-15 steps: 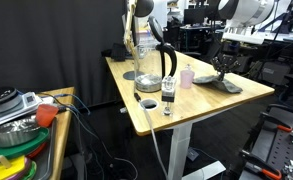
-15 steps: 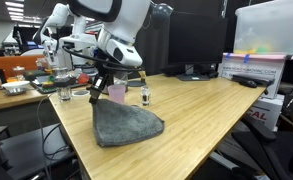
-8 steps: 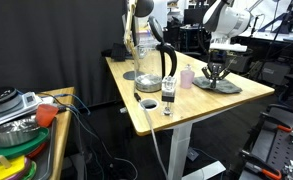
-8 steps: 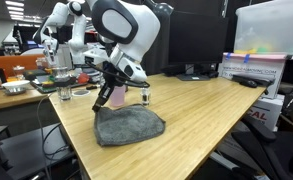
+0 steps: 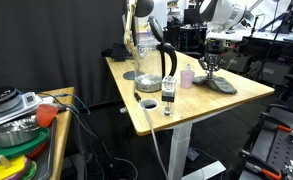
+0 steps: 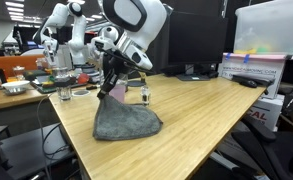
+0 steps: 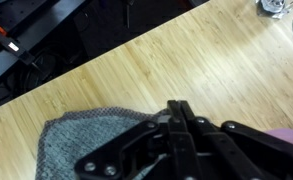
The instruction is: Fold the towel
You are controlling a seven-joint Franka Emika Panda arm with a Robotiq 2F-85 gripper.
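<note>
The grey-green towel (image 6: 128, 120) lies on the wooden table (image 6: 201, 125), with one corner pulled up into a peak. It also shows in an exterior view (image 5: 224, 85) and in the wrist view (image 7: 74, 148). My gripper (image 6: 110, 90) is shut on that raised corner, just above the table; it also shows in an exterior view (image 5: 208, 68). In the wrist view the gripper (image 7: 178, 108) has its fingers pressed together with the cloth beneath them. The small pink cup (image 5: 187, 76) stands right beside the gripper.
A black-handled pitcher (image 5: 167, 63), a glass jar (image 5: 143, 60) and a small bottle (image 5: 168, 95) stand on the table's other half. A small bottle (image 6: 144, 97) stands behind the towel. A plastic box (image 6: 252, 68) sits at the far corner.
The gripper has stayed shut on the towel's corner and moved sideways; the towel still rises to a peak at the gripper.
</note>
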